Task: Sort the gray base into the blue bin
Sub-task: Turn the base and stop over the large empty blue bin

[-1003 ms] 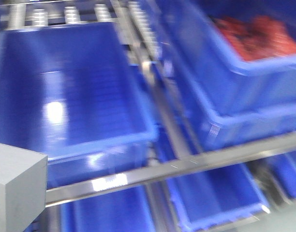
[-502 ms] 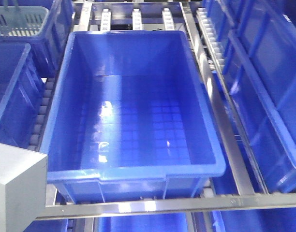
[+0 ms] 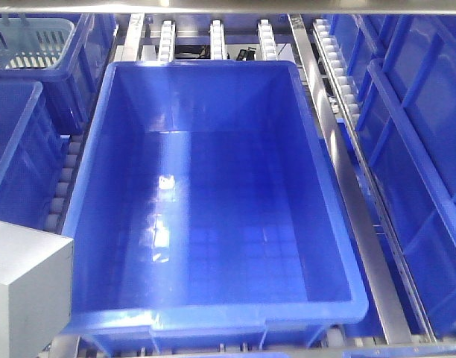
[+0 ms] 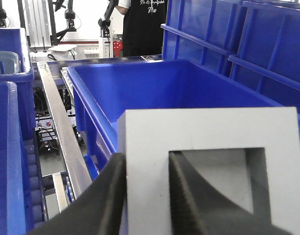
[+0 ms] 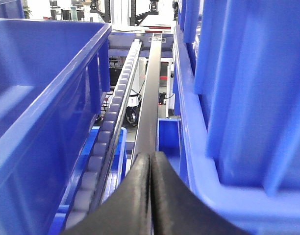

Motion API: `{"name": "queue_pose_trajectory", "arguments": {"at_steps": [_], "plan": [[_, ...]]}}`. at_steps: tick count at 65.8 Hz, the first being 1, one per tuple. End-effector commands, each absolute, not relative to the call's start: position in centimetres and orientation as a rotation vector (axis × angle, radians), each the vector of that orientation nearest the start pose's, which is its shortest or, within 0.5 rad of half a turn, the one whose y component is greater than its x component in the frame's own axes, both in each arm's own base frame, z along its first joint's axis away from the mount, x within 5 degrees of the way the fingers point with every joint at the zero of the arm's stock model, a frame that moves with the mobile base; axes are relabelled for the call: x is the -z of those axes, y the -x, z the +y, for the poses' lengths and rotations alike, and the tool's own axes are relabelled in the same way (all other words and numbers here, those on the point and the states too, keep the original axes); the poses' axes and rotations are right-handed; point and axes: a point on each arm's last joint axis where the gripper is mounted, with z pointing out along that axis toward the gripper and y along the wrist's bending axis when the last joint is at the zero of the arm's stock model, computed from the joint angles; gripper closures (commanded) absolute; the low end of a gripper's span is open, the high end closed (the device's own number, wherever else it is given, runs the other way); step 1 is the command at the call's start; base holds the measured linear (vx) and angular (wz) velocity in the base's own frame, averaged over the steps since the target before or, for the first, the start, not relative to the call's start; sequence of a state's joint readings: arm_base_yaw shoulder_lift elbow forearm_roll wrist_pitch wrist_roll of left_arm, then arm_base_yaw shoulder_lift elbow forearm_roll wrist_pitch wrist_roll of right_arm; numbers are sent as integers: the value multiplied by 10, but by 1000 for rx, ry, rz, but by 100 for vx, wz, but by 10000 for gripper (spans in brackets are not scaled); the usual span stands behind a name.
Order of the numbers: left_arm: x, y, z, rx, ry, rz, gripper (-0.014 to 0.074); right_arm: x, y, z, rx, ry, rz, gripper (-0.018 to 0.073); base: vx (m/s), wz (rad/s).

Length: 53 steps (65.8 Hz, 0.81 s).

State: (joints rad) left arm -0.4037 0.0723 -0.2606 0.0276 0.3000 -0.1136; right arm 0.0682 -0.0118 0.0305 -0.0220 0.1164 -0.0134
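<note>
The gray base [image 3: 27, 291] shows at the front view's lower left corner, just outside the near left corner of the blue bin [image 3: 213, 201], which is empty. In the left wrist view the gray base [image 4: 204, 127] fills the foreground, its square recess facing the camera. My left gripper [image 4: 146, 161] is shut on its left wall, one finger outside and one inside the recess. The blue bin [image 4: 155, 88] lies just behind the block. My right gripper [image 5: 151, 155] is shut with nothing in it, low between two bins over a metal rail [image 5: 150, 98].
A pale lattice basket [image 3: 27, 41] sits in a blue tub at the back left. More blue tubs stand at the left [image 3: 12, 149] and right [image 3: 422, 186]. Roller tracks [image 3: 336, 127] and steel rails flank the bin. A person in a black apron [image 4: 142, 24] stands far behind.
The front view swung from a blurred look at other tubs to this bin, then moved closer, so the bin now looks larger. The gray base keeps its lower left place.
</note>
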Motion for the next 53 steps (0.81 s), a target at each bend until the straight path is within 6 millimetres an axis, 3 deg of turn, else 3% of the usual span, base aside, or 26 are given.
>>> {"name": "queue_pose_trajectory", "arguments": {"at_steps": [1, 53], "plan": [[-288, -42, -18, 410, -226, 1463, 602, -196, -56, 3, -8, 88, 1541, 568, 11, 0], [-288, -42, -18, 410, -226, 1463, 602, -196, -56, 3, -8, 88, 1541, 568, 7, -1]]}}
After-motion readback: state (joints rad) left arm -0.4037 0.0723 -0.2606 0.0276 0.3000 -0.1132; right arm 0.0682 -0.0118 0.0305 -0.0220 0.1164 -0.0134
